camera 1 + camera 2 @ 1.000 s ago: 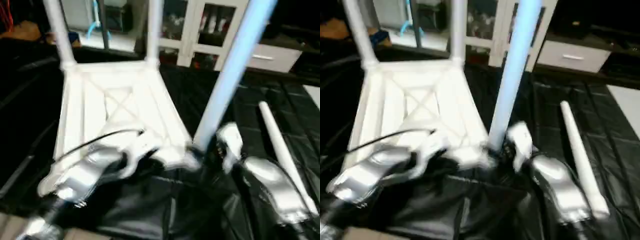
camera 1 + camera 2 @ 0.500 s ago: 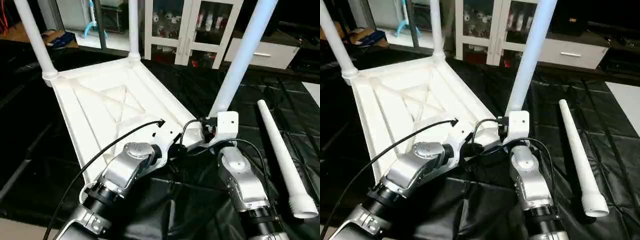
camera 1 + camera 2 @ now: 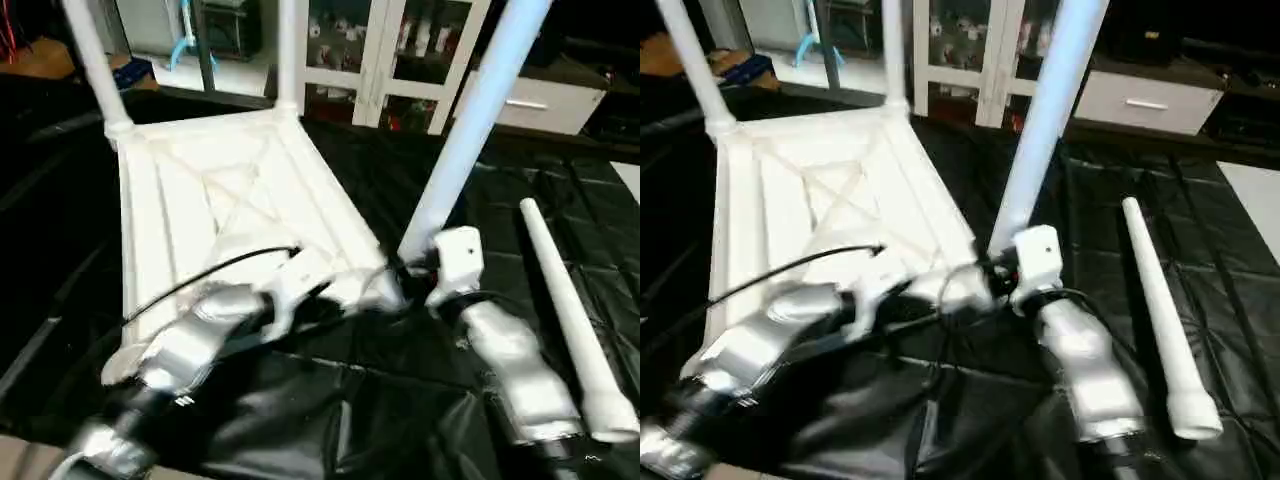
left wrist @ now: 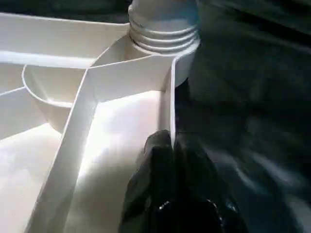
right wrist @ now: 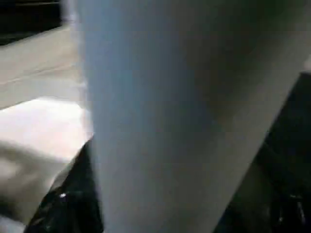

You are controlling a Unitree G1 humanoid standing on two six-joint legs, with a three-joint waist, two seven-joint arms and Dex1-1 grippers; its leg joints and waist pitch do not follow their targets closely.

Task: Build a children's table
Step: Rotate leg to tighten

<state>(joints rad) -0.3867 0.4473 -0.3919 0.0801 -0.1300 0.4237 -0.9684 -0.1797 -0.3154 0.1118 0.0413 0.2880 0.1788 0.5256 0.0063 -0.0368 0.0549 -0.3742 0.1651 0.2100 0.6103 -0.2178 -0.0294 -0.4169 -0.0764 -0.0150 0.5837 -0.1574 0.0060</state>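
From the left eye view I am watching the white plastic rectangular table top (image 3: 215, 215) lying upside down on the black sheeting (image 3: 500, 215), its X-ribbed underside facing up. Two long white tapered tube legs are standing in the far corner sockets, one on the left (image 3: 95, 60) and one further right (image 3: 290, 55). A third white tube leg (image 3: 465, 125) is rising at a lean from the near right corner of the top. My left gripper (image 3: 375, 292) is reaching to that same corner, and my right gripper (image 3: 412, 272) is sitting at the base of the leaning leg. The fourth white tapered leg (image 3: 570, 315) is lying loose on the sheeting on my right, well apart from the top. A white glass-door cabinet (image 3: 400, 50) is standing behind.

From the right eye view I am seeing the same layout.

Through the left wrist view, my black fingers (image 4: 167, 189) are pinching the thin rim wall of the top, just beside the corner socket (image 4: 163, 46) where the ridged end of the leg is sitting.

Through the right wrist view, the leg (image 5: 184, 116) is filling the picture, with a black finger (image 5: 68, 204) showing on either side, wrapped around it.
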